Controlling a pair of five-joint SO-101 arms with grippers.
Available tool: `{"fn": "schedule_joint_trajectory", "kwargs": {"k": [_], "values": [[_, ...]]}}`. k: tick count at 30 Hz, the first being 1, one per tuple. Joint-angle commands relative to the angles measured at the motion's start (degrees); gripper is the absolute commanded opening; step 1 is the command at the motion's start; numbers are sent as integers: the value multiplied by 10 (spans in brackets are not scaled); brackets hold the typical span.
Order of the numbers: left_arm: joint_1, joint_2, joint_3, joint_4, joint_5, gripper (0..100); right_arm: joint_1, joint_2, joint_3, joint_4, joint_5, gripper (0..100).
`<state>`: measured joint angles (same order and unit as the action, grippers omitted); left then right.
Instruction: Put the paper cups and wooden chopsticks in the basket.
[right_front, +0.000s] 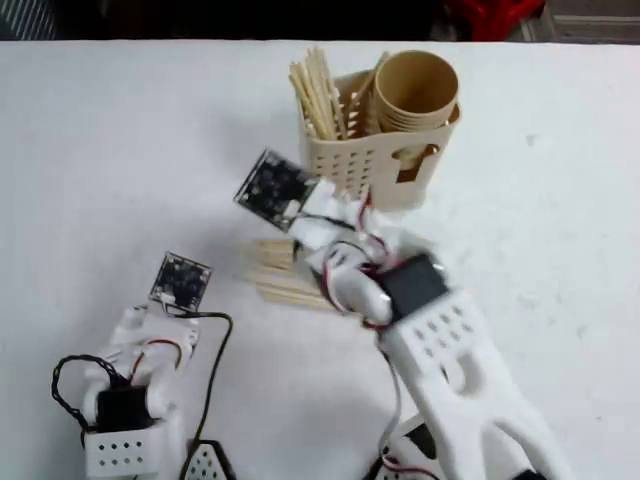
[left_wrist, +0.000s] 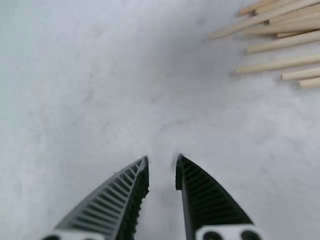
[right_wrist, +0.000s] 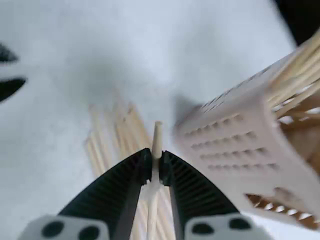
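The right gripper (right_wrist: 155, 167) pinches a chopstick (right_wrist: 157, 137) — partly hidden by it — left gripper (left_wrist: 162, 160) slightly parted.

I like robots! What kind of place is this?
Probably a robot practice bench: two small robot arms at a plain white table, with a basket holding paper cups and wooden chopsticks.

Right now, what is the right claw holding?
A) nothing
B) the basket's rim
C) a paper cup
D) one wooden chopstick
D: in the right wrist view the right claw is shut on one wooden chopstick, whose tip pokes out past the claw, beside the basket.
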<state>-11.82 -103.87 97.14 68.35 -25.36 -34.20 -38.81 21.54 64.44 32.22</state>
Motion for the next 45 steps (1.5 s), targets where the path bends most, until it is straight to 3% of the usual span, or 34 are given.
{"fn": "schedule_joint_trajectory", "kwargs": {"k": [1,4,8,16,28,35,38,42,45], "values": [[7,-6,-2,3,0,109,6,-33,-127,-82,-53,16],[7,-6,-2,3,0,109,6,-27,-156,-220,-93,17],[7,-6,-2,3,0,109,9,11,-156,-375,-67,17],[7,-6,-2,3,0,109,79,103,-159,-439,-63,17],[7,-6,-2,3,0,109,92,144,-91,-408,-63,19],[7,-6,-2,3,0,109,92,140,-55,-409,-64,139],[7,-6,-2,3,0,109,92,139,-55,-402,-64,144],[7,-6,-2,3,0,109,87,122,-55,-338,-64,144],[7,-6,-2,3,0,109,87,85,-55,-211,-62,144]]}}
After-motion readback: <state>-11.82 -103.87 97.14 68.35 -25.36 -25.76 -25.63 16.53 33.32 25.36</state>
